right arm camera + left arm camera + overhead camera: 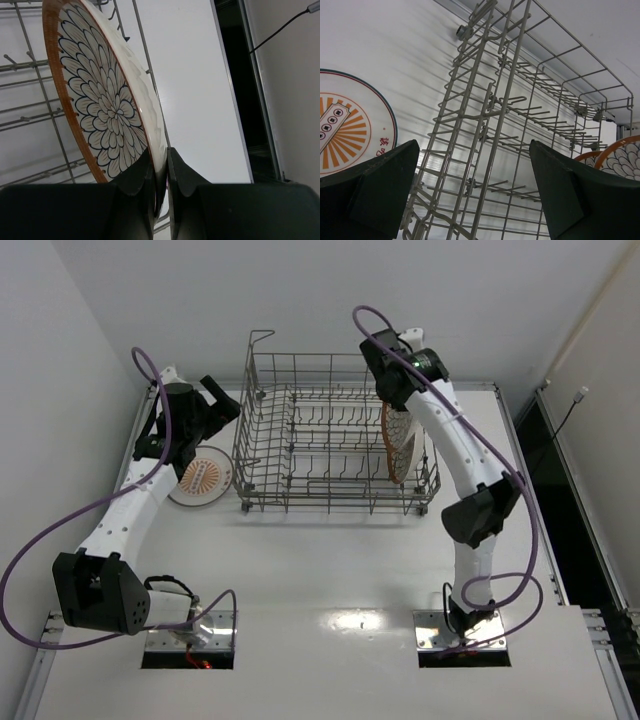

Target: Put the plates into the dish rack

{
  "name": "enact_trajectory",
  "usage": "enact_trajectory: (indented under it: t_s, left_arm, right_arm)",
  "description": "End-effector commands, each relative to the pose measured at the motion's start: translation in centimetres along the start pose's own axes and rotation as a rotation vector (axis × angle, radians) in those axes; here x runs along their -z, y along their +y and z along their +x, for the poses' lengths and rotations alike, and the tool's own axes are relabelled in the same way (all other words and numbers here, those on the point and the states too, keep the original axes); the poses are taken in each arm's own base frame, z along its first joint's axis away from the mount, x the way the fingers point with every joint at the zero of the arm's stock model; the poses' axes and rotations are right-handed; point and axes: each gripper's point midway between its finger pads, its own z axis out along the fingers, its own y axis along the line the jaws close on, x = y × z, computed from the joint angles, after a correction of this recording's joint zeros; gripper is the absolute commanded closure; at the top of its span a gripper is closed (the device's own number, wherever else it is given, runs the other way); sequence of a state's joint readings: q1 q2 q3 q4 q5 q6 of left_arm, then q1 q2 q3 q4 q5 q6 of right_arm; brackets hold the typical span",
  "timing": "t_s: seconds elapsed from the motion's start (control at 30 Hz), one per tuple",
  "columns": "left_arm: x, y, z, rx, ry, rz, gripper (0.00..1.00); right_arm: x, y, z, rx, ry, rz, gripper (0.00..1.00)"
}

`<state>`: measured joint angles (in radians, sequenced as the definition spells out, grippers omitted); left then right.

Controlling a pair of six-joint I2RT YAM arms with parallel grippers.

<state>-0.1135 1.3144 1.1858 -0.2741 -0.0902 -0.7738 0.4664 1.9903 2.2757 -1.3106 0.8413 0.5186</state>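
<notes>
right gripper (pixel 161 156) pinches brown-rimmed plate (pixel 107 107) at 3 o'clock of dish rack (pixel 255 440) | left gripper (pixel 474 150) spread | risk: plate misses tines (pixel 517 100), topples

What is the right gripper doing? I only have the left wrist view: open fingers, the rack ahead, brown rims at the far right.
Observer: The right gripper is shut on the rim of a brown-rimmed plate, which stands on edge.
Operator: Is that plate in the rack?
Observer: From above, yes: it stands upright within the dish rack, at its right end.
Operator: Where is the sunburst plate relative to the rack?
Observer: The sunburst plate lies flat on the table just outside the rack's left wall, on the near side of the open left gripper.
</notes>
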Motion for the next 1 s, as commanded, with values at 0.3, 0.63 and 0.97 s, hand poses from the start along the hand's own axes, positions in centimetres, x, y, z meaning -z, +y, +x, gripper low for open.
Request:
enact_trajectory:
  t_s: [0.3,0.63,0.97]
  left_arm:
    - [1.0,-0.4,-1.1,-0.008,-0.052,0.022,0.10]
    - [1.7,0.9,-1.3,-0.041,-0.069,-0.032,0.08]
    - [1.7,1.3,-1.5,-0.077,-0.080,-0.049,0.08]
  right_arm:
    - [-1.1,4.4,1.5,0.154,-0.094,0.156,1.00]
    - [-2.3,8.6,9.1,0.204,0.078,0.038,0.97]
    - [-1.8,9.1,9.4,0.102,0.109,-0.098,0.35]
